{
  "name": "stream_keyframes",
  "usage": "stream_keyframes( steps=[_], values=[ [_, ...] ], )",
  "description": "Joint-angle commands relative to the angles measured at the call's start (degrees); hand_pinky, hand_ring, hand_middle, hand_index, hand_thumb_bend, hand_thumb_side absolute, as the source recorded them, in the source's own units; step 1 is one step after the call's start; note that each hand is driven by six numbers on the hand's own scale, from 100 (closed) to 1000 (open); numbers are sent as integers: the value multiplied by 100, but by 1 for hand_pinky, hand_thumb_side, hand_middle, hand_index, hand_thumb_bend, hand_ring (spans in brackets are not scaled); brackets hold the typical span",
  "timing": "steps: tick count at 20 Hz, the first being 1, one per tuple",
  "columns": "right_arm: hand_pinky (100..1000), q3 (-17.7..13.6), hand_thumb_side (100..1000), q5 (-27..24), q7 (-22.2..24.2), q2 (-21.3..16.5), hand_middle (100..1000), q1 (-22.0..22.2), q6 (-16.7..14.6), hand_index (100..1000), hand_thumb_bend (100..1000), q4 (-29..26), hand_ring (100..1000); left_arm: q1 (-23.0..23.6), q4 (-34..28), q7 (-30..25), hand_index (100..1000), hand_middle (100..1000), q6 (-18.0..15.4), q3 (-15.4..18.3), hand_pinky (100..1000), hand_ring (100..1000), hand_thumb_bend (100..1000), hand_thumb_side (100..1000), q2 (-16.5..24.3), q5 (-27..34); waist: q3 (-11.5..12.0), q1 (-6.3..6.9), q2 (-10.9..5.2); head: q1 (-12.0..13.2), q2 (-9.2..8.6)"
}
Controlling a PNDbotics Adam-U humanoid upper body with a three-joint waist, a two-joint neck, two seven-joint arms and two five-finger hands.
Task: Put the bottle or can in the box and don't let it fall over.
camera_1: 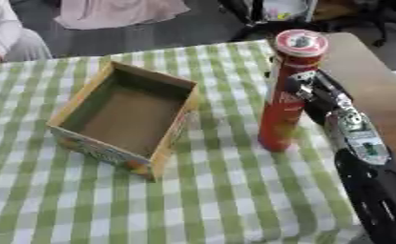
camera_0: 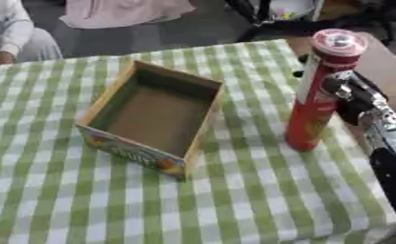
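While one box (camera_0: 151, 119) sits empty, right hand (camera_0: 344, 90) apparently grips one upright can (camera_0: 322, 90).

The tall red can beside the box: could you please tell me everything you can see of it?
The tall red can is a slim cylinder that looks like cardboard, with a pale label panel down its upper side and a round lid with a silvery centre. It stands upright, base on the green checked tablecloth, to the right of the open cardboard box and apart from it. The right robot hand is against its upper half, but I cannot tell whether the fingers have closed round it.
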Motion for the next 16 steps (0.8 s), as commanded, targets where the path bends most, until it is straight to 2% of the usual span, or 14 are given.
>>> stream_keyframes(
  steps=[1,6,10,12,16],
  values=[
    [473,-10,415,-61,-27,-100,861,-84,13,835,1000,-163,787,-50,-52,-12,729,727,-5,50,852,730,592,470,128,17,1,-1,-47,-9,-64],
    [422,-8,405,1,-86,-87,823,-78,27,793,1000,-182,752,-50,-53,-13,729,727,-7,52,853,730,590,471,130,19,2,5,-44,-7,-71],
    [360,-13,395,60,-210,-81,761,-72,48,733,1000,-172,686,-51,-53,-16,729,727,-7,52,854,730,587,472,128,21,0,7,-39,-1,-70],
    [325,-8,391,98,-313,-83,723,-71,55,700,1000,-172,644,-53,-56,-18,729,727,-8,52,854,730,586,473,128,22,-1,7,-38,2,-69],
    [237,2,370,150,-515,-75,586,-68,48,596,994,-196,520,-54,-59,-21,729,727,-10,53,855,730,584,474,129,24,-3,8,-36,-2,-69]
  ],
)
